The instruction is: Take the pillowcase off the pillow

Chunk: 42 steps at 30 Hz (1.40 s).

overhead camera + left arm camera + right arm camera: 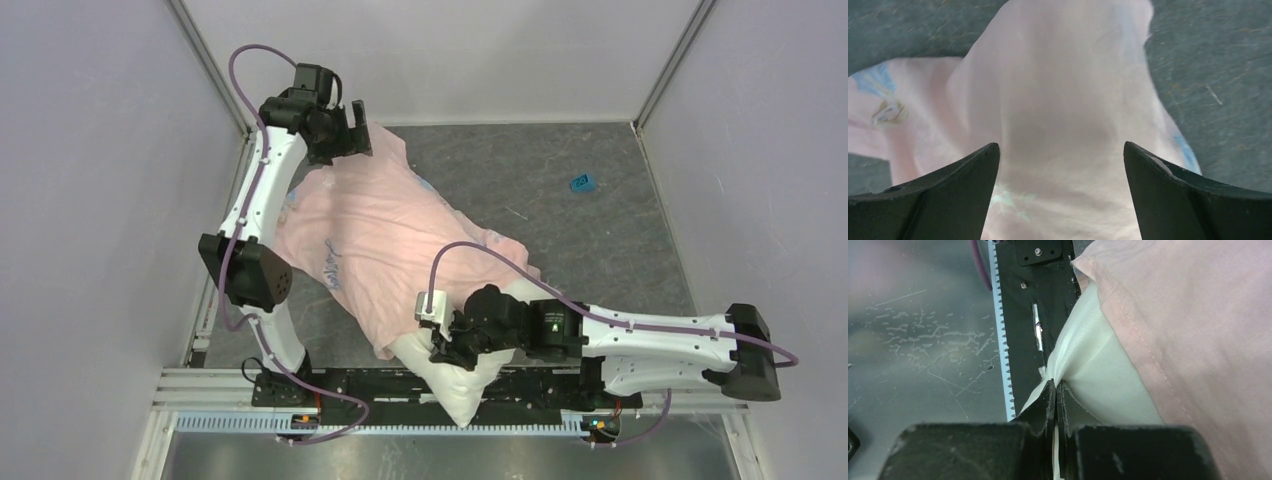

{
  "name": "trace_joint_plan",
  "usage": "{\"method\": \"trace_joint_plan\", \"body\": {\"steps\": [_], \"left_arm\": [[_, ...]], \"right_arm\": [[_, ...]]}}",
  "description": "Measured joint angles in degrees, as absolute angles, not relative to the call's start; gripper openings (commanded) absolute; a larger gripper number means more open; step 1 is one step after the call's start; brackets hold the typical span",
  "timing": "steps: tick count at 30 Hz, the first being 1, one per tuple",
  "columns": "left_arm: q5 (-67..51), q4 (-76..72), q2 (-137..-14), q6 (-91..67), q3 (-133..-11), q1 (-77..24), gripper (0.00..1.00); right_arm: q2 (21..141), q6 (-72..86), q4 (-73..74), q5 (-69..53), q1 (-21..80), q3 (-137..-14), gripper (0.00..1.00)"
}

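Observation:
The pale pink pillowcase (375, 240) lies across the table's middle, covering most of the white pillow (455, 385), whose bare end sticks out at the near edge. My right gripper (447, 350) is shut on a pinch of the pillow's white fabric (1088, 365) just outside the pillowcase's stitched hem (1143, 345). My left gripper (352, 135) is open at the pillowcase's far end. In the left wrist view its fingers (963, 175) stand wide apart over the pink fabric (1058, 100), nothing between them.
A small blue object (580, 182) lies on the grey table (600, 240) at the far right. A black rail (1023, 315) with a toothed white strip runs along the near edge. Walls enclose the table on three sides.

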<state>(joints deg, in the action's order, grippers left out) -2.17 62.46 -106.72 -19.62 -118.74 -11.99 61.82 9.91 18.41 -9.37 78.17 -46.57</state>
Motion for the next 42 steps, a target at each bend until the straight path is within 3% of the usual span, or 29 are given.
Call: {"method": "trace_joint_plan", "body": {"steps": [3,5,11,16,18,22,23,25,26,29,38,42], "left_arm": [[0.9,64.6,-106.4,-19.6,-118.2,-12.2,0.99],[3.7,66.5,-106.6,-19.4,-119.4,-12.6,0.93],[10.6,69.8,-108.0,-18.3,-122.3,-15.0,0.37],[12.0,71.5,-110.0,-17.1,-122.7,-15.4,0.03],[12.0,71.9,-110.5,-17.0,-123.3,-15.3,0.02],[12.6,72.7,-110.8,-16.7,-125.4,-15.1,0.02],[13.1,72.9,-110.8,-16.7,-126.1,-15.0,0.07],[13.6,72.9,-110.7,-16.7,-127.1,-14.9,0.61],[13.7,72.8,-110.6,-16.8,-127.3,-14.8,0.76],[12.8,72.2,-109.0,-17.4,-126.4,-14.6,1.0],[8.4,68.7,-95.4,-20.9,-110.3,-16.3,1.0],[8.4,67.1,-93.6,-21.8,-105.9,-16.9,0.95]], "right_arm": [[62.2,10.1,18.0,-9.2,78.5,-46.6,0.01],[62.7,10.2,17.8,-9.0,78.8,-46.6,0.01],[64.1,10.2,17.5,-8.8,79.5,-46.7,0.0],[64.4,10.2,17.3,-8.4,80.0,-46.8,0.0],[64.4,10.3,17.3,-8.1,80.2,-46.8,0.0],[64.4,10.3,17.3,-7.5,80.6,-46.8,0.0],[64.4,10.3,17.4,-7.4,80.6,-46.8,0.0],[64.4,10.3,17.4,-7.3,80.8,-46.8,0.0],[64.4,10.3,17.4,-7.2,80.9,-46.8,0.0],[64.4,10.3,17.4,-7.1,80.9,-46.8,0.0],[64.4,10.5,17.3,-7.0,81.0,-46.8,0.0],[64.5,10.5,17.2,-6.8,81.3,-46.8,0.0]]}}
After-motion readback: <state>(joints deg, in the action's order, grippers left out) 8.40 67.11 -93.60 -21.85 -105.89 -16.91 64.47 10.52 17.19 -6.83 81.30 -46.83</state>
